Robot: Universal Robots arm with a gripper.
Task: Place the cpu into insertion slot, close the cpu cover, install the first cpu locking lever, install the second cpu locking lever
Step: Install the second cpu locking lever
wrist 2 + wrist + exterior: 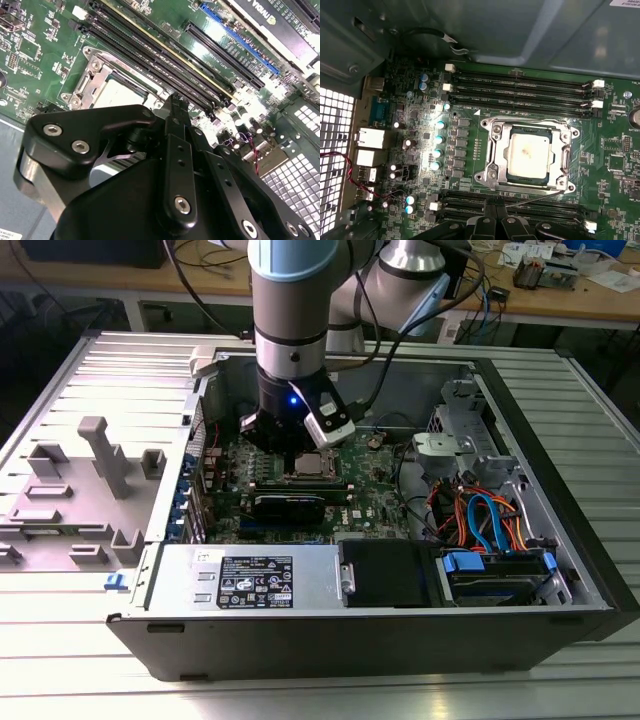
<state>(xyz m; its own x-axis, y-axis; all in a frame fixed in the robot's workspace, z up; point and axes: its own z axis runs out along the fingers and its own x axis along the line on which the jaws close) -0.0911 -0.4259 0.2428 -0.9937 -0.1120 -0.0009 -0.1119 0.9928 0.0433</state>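
The small square silver-topped cpu (529,155) is seen seated in the silvery-rimmed square insertion slot (492,150), with the thin silvery window-frame cpu cover (530,186) lowered around it. The black claw (498,212), fingers drawn together on nothing, is held just beside the socket at a thin wire lever (535,198). The first-lever step is judged in hand, calling for a careful press and hook.

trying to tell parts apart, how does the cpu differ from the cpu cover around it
The cpu is a solid, flat square with a pale matte top; the cpu cover is a shiny metal frame with an open square window. The cpu sits inside that window; the cover rings it and reaches farther out. Both lie flat on the insertion slot.
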